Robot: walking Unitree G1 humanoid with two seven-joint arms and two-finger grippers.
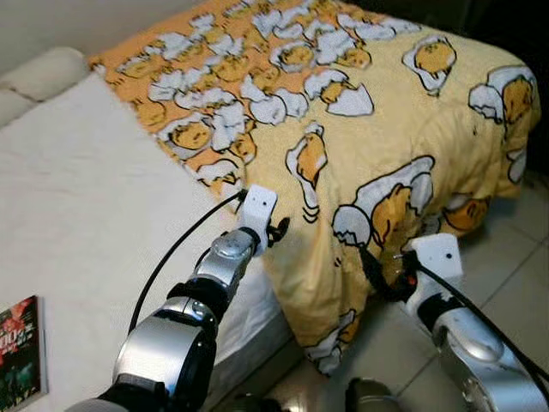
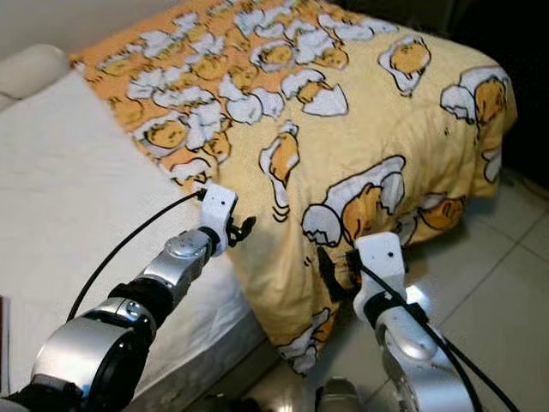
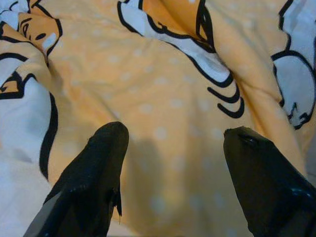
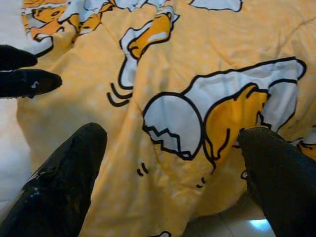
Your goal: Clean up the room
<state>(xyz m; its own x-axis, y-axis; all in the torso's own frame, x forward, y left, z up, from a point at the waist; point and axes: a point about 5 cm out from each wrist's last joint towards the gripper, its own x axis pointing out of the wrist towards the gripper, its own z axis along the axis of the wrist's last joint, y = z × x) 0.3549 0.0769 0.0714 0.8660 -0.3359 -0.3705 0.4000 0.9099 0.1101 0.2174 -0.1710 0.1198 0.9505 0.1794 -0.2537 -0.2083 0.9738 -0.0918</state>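
A yellow duvet printed with cartoon egg-yolk characters and cracked white eggshells is lying bunched across the far part of the bed, its near edge spilling over the bed's side and hanging down toward the tiled floor. The rest of the bed is showing a bare white sheet, with a white pillow lying at its far left corner.

The left pincer is reaching over the mattress edge to the duvet's hanging border, just beside the fabric. In the left wrist view its two black fingers are standing wide apart with the dotted yellow cloth lying across the gap beyond them; it is gripping nothing.

The right pincer is hovering low beside the bed, close against the drooping fold of the duvet. In the right wrist view its fingers are likewise spread wide, framing a yolk-and-eggshell print, and holding nothing; the left pincer's black tips are showing at that picture's edge.

A book with a dark red-and-green cover is lying flat on the sheet near the bed's left edge; its cover lettering is too small and blurred to read.
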